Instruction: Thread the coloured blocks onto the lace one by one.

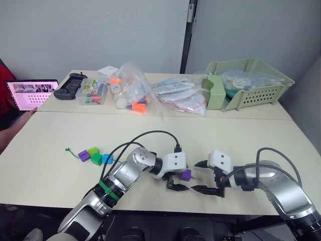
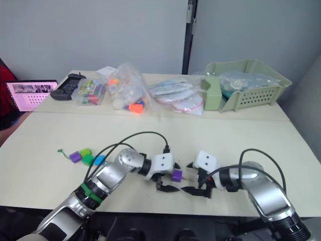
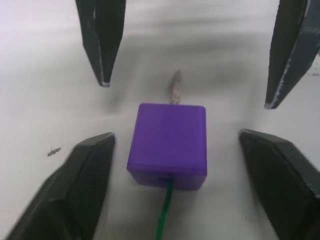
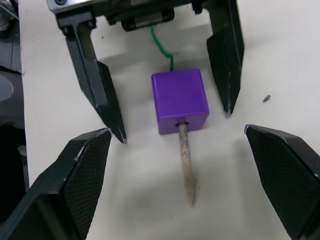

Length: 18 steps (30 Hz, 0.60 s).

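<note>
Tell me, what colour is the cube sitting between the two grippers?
Purple cube, clearest in the right wrist view.

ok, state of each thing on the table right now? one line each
Purple plastic cube: lying on the table, threaded, between both hands, gripped by neither.
Thin green lace: passes through that cube, stiff pale tip sticking out the far side.
Left hand: open, straddling the cube.
Right hand: open, facing the tip.
Four other cubes: clustered on the table; threading cannot be told.
Green plastic basket: upright, holding bagged items.

No readable text — labels, signs, none legible
</note>
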### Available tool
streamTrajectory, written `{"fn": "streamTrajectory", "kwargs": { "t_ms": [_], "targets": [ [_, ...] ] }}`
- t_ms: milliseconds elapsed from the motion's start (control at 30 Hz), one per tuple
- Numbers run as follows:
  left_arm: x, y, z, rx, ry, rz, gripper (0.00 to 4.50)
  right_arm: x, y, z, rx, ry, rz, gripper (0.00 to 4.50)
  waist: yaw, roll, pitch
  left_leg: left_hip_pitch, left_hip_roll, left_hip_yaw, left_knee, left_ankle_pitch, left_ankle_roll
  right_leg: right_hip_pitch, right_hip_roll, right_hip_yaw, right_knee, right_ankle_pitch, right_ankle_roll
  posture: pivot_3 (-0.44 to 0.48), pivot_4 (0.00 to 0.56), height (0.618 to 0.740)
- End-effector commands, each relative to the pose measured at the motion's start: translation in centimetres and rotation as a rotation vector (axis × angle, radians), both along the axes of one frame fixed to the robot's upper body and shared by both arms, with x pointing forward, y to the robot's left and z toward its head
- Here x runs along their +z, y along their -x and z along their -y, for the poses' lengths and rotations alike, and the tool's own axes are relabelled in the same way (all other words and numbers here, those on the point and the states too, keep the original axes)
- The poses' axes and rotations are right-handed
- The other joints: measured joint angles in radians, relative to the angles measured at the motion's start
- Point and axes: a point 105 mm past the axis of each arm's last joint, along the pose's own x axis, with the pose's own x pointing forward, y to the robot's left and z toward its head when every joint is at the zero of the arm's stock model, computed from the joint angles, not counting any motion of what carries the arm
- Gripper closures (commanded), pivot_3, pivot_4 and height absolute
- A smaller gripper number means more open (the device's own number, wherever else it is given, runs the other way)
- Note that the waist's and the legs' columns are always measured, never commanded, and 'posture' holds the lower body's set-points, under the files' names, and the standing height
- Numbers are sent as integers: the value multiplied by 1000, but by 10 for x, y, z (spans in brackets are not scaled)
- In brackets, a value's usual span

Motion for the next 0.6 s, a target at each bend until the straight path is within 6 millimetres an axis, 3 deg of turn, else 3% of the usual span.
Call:
{"fn": "streamTrajectory", "kwargs": {
  "t_ms": [33, 167, 333, 600],
  "targets": [
    [9, 0, -1, -24, 14, 20, 1844, 3, 0, 1, 1, -10, 21, 0, 0, 0, 0, 0, 0, 0, 0, 0, 0, 0, 0, 0, 0, 0, 0, 0, 150, 740],
    [9, 1, -3, -30, 7, 25, 3192, -2, 0, 3, 1, -11, 14, 0, 0, 0, 0, 0, 0, 0, 0, 0, 0, 0, 0, 0, 0, 0, 0, 0, 150, 740],
    [9, -1, -4, -26, 3, 27, 3288, -8, -3, 6, -2, -12, 19, 0, -1, 0, 0, 0, 0, 0, 0, 0, 0, 0, 0, 0, 0, 0, 0, 0, 150, 740],
    [8, -3, -7, -19, -4, 27, 3288, -23, -7, 11, 16, 35, 22, 2521, -2, 0, 0, 1, 0, 0, 0, 0, 0, 0, 0, 0, 0, 0, 0, 0, 150, 740]
  ]
}}
